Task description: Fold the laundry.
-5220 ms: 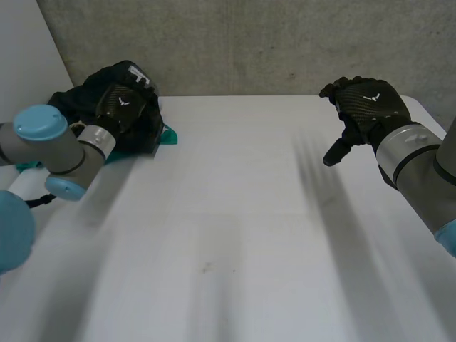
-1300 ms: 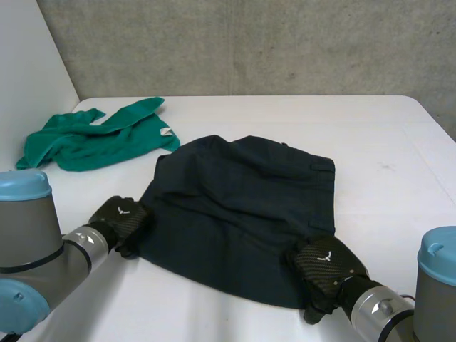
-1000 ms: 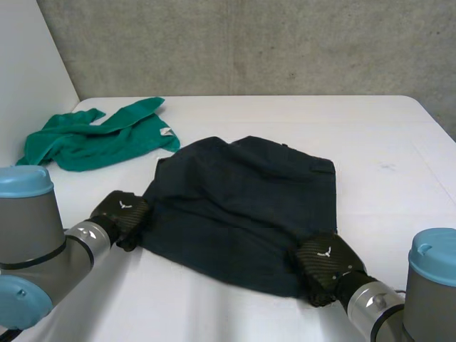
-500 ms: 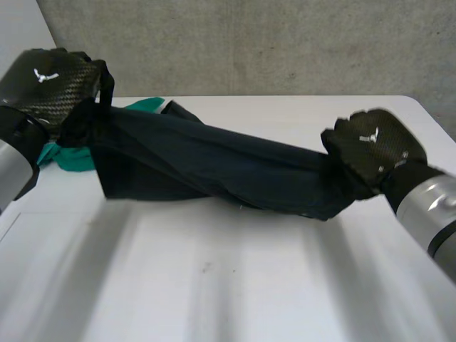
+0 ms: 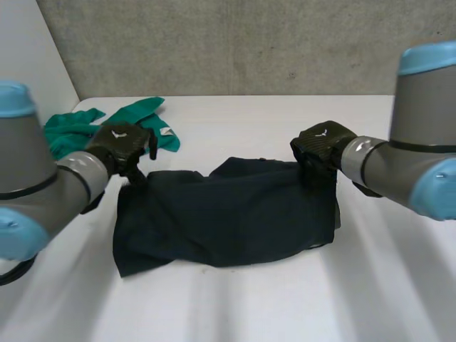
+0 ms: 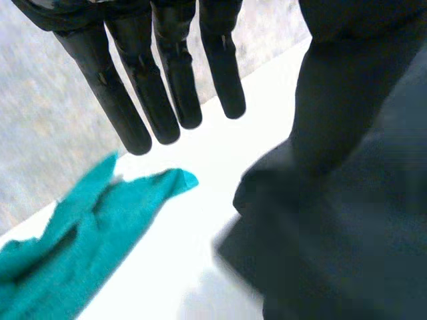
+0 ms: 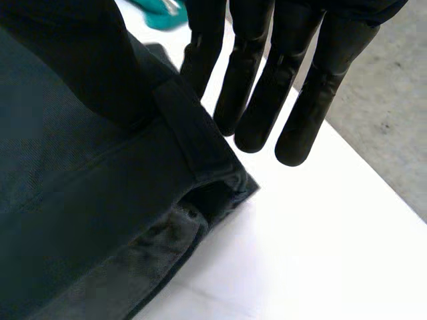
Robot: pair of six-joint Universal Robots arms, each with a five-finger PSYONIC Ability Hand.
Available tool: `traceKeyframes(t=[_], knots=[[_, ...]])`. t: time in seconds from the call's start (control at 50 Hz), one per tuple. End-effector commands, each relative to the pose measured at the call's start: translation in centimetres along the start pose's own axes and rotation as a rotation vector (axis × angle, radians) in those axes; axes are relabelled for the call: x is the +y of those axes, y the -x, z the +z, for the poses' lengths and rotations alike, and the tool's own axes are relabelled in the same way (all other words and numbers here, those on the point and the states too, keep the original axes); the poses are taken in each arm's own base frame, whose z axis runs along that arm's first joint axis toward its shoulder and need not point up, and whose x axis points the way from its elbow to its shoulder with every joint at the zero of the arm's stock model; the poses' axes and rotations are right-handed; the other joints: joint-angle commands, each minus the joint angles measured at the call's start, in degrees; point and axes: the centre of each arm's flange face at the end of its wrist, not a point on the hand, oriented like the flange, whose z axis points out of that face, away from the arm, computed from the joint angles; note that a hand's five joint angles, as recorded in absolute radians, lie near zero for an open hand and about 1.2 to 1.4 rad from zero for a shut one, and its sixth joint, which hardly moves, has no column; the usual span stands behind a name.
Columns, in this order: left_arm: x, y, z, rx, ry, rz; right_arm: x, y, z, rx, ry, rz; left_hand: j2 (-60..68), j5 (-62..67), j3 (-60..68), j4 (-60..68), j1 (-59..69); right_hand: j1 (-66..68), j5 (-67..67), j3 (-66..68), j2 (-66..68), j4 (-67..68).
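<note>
1 wht table (image 5: 249,299), dk garment (image 5: 228,217), wall (image 5: 249,43)

surface: white tbl (image 5: 235,306) | behind: grey concrete wall (image 5: 249,43) | left side: white panel (image 5: 28,57)

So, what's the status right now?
Left hand and right hand open, at the dark garment's far corners. Garment folded over on the table. Green cloth beside it, not touching.
</note>
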Motion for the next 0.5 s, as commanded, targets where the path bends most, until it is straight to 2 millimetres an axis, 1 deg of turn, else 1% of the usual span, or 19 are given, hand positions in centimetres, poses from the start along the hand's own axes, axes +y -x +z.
traceKeyframes(t=[0.02, 0.04, 0.06, 0.1, 0.12, 0.16, 0.18, 0.2, 0.22, 0.24, 0.28, 0.34, 0.38, 0.4, 0.44, 0.5], knots=[[1.4, -0.3, 2.3, -0.054, 0.042, 0.010, 0.4, -1.3, 2.6, 0.144, -0.061, 0.009, -16.3, -16.3, -16.6, -16.2, -14.8, -41.3, -51.9, -52.3, -52.3, -52.7], [1.6, -0.3, 2.3, -0.056, 0.046, 0.010, 0.2, -1.6, 2.3, 0.163, -0.064, 0.021, -18.3, -18.3, -18.6, -18.2, -16.8, -44.2, -54.8, -55.1, -55.2, -55.5], [1.5, -0.5, 2.0, -0.053, 0.046, 0.013, 0.2, -1.9, 2.1, 0.176, -0.063, 0.032, -21.0, -21.0, -21.3, -20.9, -19.5, -44.2, -54.8, -55.1, -55.2, -55.5], [1.8, -0.8, 1.8, -0.046, 0.056, 0.013, -0.3, -2.1, 1.2, 0.186, -0.073, 0.051, -21.5, -21.5, -21.8, -21.4, -20.0, -44.2, -54.8, -55.1, -55.2, -55.5], [2.0, -0.9, 1.6, -0.042, 0.062, 0.013, -0.9, -2.0, 0.1, 0.183, -0.082, 0.066, -21.3, -21.3, -21.6, -21.3, -19.8, -44.2, -54.8, -55.1, -55.2, -55.5], [2.0, -0.9, 0.6, -0.043, 0.068, 0.012, -1.2, -1.9, -1.2, 0.182, -0.087, 0.070, -20.7, -20.7, -21.0, -20.6, -19.2, -44.2, -54.8, -55.1, -55.2, -55.5], [2.0, -0.9, 0.2, -0.043, 0.068, 0.011, -1.5, -1.7, -2.4, 0.176, -0.090, 0.068, -20.5, -20.5, -20.8, -20.4, -19.0, -44.2, -54.8, -55.1, -55.2, -55.5], [1.9, -0.8, -0.6, -0.045, 0.071, 0.014, -1.5, -1.4, -3.1, 0.168, -0.087, 0.067, -20.2, -20.2, -20.4, -20.1, -18.7, -44.2, -54.8, -55.1, -55.2, -55.5], [2.1, -0.9, -1.0, -0.042, 0.077, 0.015, -1.4, -1.4, -3.6, 0.166, -0.085, 0.070, -19.7, -19.7, -19.9, -19.6, -18.2, -44.2, -54.8, -55.1, -55.2, -55.5], [2.2, -1.0, -1.3, -0.041, 0.080, 0.016, -1.0, -0.9, -4.4, 0.148, -0.072, 0.073, -18.8, -18.8, -19.1, -18.7, -17.3, -43.3, -53.9, -54.2, -54.3, -54.6], [2.6, -1.2, -2.2, -0.036, 0.094, 0.026, -0.4, -0.1, -4.9, 0.117, -0.055, 0.075, -15.6, -15.6, -15.9, -15.6, -14.1, -40.1, -50.7, -51.0, -51.1, -51.4], [3.1, -1.5, -3.0, -0.034, 0.100, 0.038, 1.1, 1.5, -5.8, 0.038, -0.020, 0.089, -11.8, -11.8, -12.0, -11.7, -10.3, -37.5, -48.1, -48.5, -48.5, -48.9], [3.8, -1.8, -3.7, -0.030, 0.109, 0.059, 1.7, 2.1, -6.1, 0.002, -0.011, 0.094, -9.6, -9.6, -9.9, -9.5, -8.1, -37.2, -47.8, -48.2, -48.2, -48.5], [4.0, -1.9, -3.9, -0.029, 0.112, 0.067, 2.5, 2.9, -6.3, -0.029, 0.008, 0.099, -8.4, -8.4, -8.7, -8.3, -6.9, -37.2, -47.8, -48.2, -48.2, -48.5], [4.4, -2.1, -4.3, -0.023, 0.114, 0.095, 3.2, 3.4, -6.3, -0.049, 0.026, 0.105, -6.9, -6.9, -7.2, -6.8, -5.4, -36.8, -47.5, -47.8, -47.9, -48.2], [5.0, -2.4, -4.6, -0.020, 0.114, 0.125, 4.4, 4.2, -6.0, -0.061, 0.024, 0.109, -6.7, -6.7, -7.0, -6.6, -5.2, -34.2, -44.8, -45.1, -45.2, -45.5]])
